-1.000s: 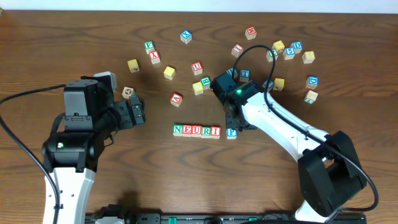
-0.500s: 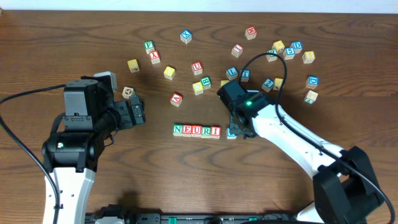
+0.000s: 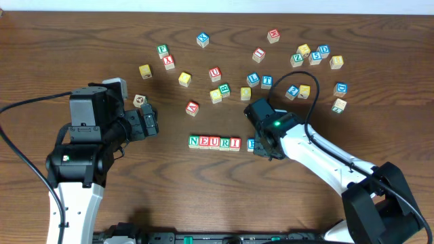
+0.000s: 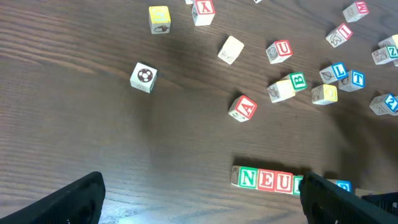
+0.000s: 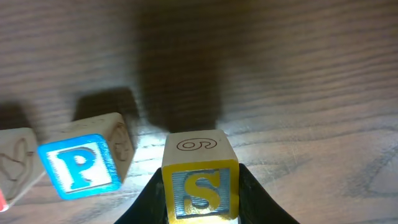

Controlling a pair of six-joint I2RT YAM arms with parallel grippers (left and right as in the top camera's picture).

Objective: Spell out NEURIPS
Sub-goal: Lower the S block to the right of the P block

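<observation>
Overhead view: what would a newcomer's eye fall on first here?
The neat row of cubes reading NEURI, front and centre, stands out against the scattered cubes behind it. Next comes the right claw shut on a yellow S cube, close beside the blue P cube at the row's end. The left claw hangs open at the left.

Right wrist view: the S cube (image 5: 200, 180) runs off the bottom edge; a cube (image 5: 15, 165) at the left edge is cut, letter unseen. Overhead, the right arm (image 3: 305, 146) hides the S cube and part of the P cube (image 3: 250, 143). Left wrist view: a finger (image 4: 339, 199) hides the row (image 4: 267, 179) past U.
</observation>
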